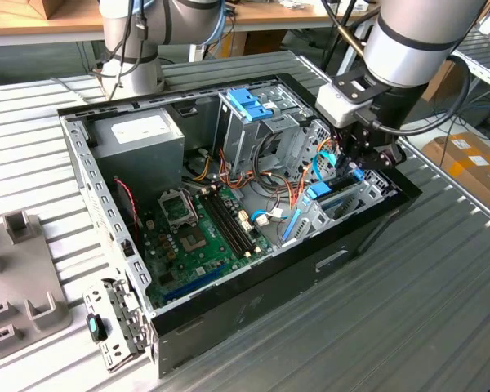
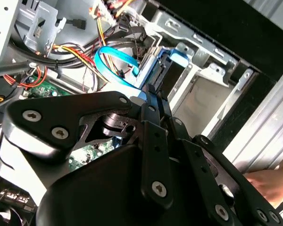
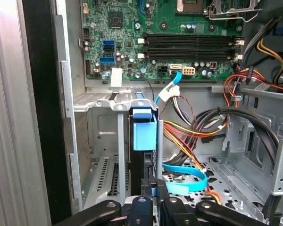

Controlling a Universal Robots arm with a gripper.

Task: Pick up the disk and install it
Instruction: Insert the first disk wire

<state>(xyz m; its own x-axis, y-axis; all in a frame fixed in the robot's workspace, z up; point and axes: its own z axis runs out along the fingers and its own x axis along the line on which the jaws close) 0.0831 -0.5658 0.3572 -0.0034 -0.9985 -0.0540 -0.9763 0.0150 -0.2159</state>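
Standing in cage (image 3: 99, 101): disk (image 3: 144, 132) | claw (image 3: 153, 188) at its edge | body mostly hidden

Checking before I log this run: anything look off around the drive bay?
The disk stands on edge in the bay, held by the gripper, not visibly askew. Odd: a loose blue cable lies right beside the bay, and a person's hand is next to the case.
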